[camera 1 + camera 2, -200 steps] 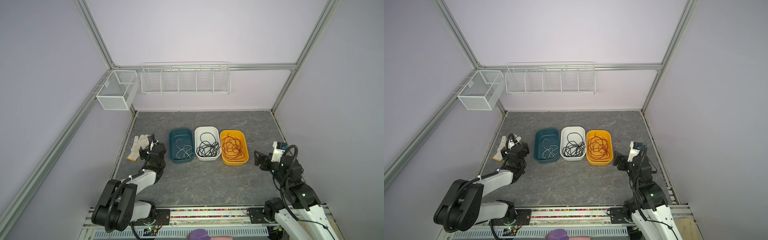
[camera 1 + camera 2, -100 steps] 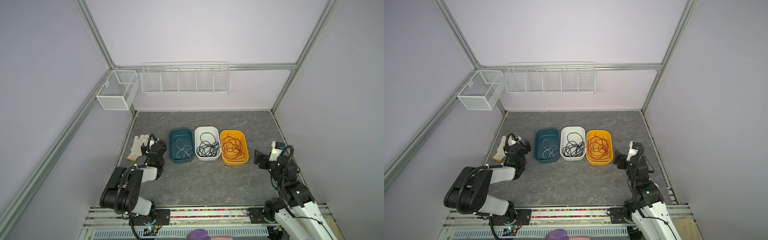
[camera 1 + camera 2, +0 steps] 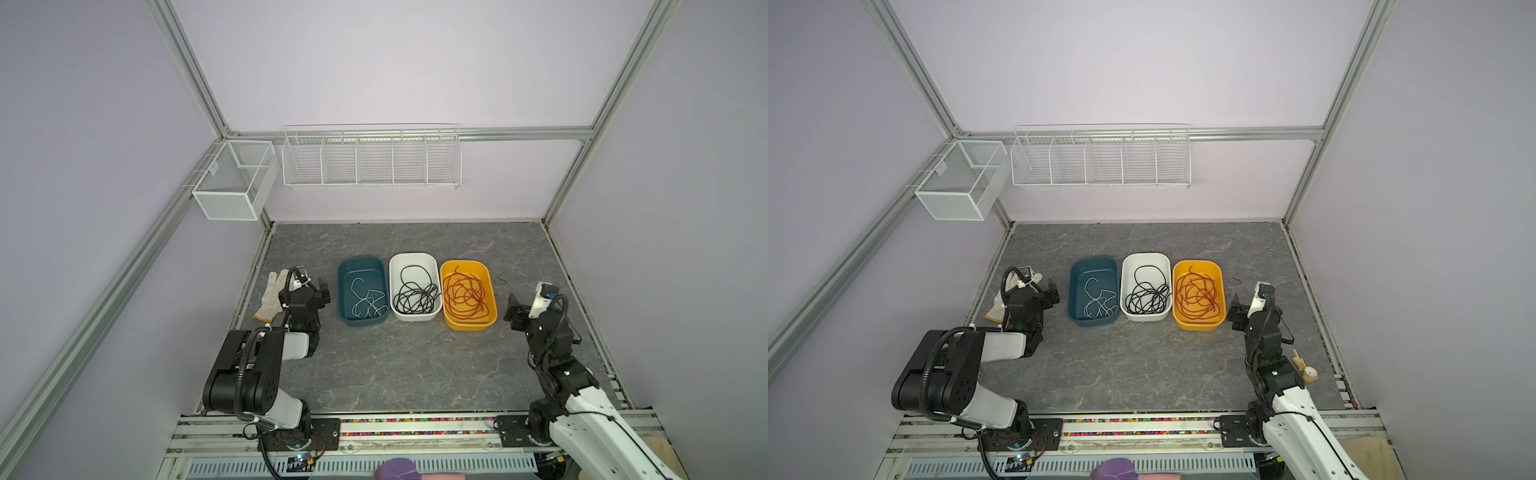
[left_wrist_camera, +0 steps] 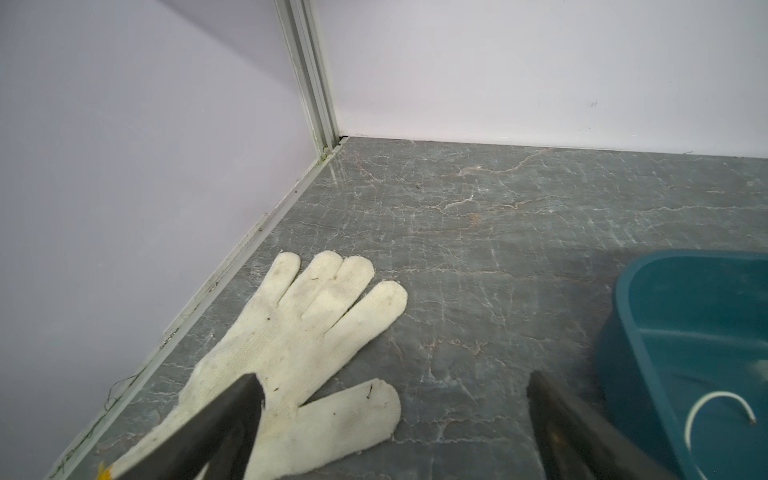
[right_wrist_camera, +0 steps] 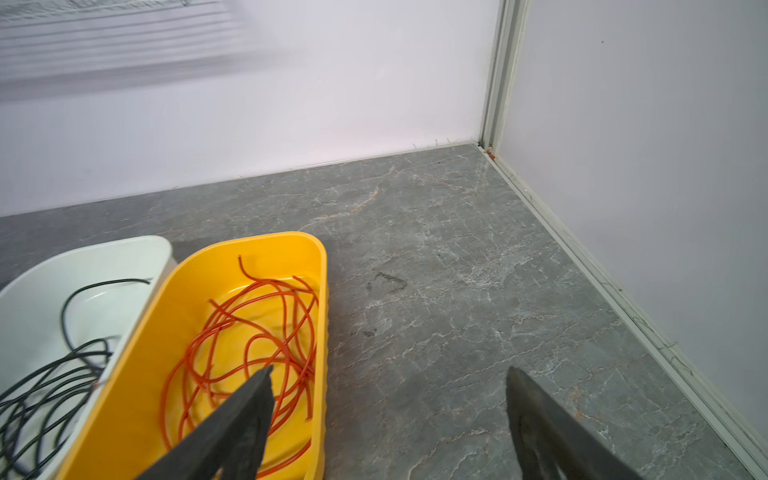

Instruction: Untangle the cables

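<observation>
The cables lie sorted by colour in three bins, seen in both top views. A white cable (image 3: 365,301) curls in the teal bin (image 3: 360,261). Black cables (image 3: 415,297) fill the white bin (image 3: 413,255), and red cables (image 3: 463,297) fill the yellow bin (image 3: 465,263). My left gripper (image 3: 320,291) (image 4: 395,380) is open and empty, low over the table between a glove and the teal bin (image 4: 623,332). My right gripper (image 3: 513,311) (image 5: 389,372) is open and empty, just right of the yellow bin (image 5: 257,241).
A white knit glove (image 4: 299,332) (image 3: 272,301) lies flat by the left wall rail. Two white wire baskets (image 3: 372,156) (image 3: 232,180) hang on the back and left walls. A small tan object (image 3: 1308,372) sits near the right rail. Walls close in three sides.
My left arm's elbow has folded up and back toward its base while its gripper stays beside the glove. The right arm swung left and lowered. The cables have not moved.
</observation>
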Motion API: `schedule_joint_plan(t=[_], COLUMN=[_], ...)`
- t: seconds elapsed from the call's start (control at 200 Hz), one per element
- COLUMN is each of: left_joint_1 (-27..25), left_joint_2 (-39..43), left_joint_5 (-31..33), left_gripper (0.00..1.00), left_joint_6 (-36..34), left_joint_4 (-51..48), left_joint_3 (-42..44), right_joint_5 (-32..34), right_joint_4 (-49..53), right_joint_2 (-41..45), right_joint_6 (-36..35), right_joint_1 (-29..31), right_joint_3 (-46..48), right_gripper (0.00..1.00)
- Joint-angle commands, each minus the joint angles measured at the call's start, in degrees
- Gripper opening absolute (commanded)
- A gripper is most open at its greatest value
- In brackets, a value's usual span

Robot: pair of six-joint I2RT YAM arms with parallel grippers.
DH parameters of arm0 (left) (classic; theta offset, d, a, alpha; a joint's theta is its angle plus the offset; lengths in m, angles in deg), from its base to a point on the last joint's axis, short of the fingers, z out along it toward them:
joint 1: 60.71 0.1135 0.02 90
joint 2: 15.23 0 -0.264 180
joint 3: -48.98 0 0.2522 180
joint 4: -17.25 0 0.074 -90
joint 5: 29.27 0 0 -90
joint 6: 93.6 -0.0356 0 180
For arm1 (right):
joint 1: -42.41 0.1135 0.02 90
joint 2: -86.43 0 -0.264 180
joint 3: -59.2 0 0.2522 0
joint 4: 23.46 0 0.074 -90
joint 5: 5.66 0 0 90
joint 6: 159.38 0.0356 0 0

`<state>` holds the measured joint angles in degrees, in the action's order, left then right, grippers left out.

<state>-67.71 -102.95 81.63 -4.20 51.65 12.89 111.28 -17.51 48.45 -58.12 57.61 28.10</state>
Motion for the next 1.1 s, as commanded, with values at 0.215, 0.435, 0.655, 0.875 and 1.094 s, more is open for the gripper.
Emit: schedule_joint_plan(t=[0.215, 0.435, 0.655, 0.875, 1.094], left_joint_1=[0.33, 0.24, 0.26, 0.33, 0.33], left_joint_2=[-1.69, -1.72, -1.68, -1.70, -1.67], left_joint_5=[2.79, 2.74, 2.77, 2.67, 2.72], left_gripper=[0.99, 0.99, 0.99, 0.99, 0.99], left_joint_6=[1.43, 1.25, 1.37, 1.57, 1.46], left_joint_4=[6.67, 6.94, 6.86, 6.62, 6.75], left_joint_3=[0.81, 0.94, 0.82, 0.86, 0.86], right_joint_5=[2.79, -2.44, -7.79, -18.49, -18.00], right_joint_4=[-29.64, -42.94, -59.61, -43.98, -43.85], right_joint_2=[-25.30, -35.84, -50.76, -50.32, -49.90], right_joint_6=[-10.32, -14.47, -15.86, -12.13, -12.49], right_joint_1=[-2.93, -6.12, -9.40, -15.12, -14.80], right_joint_3=[1.04, 2.77, 3.02, -4.20, -4.00], right_gripper=[0.88, 0.88, 0.88, 0.88, 0.88])
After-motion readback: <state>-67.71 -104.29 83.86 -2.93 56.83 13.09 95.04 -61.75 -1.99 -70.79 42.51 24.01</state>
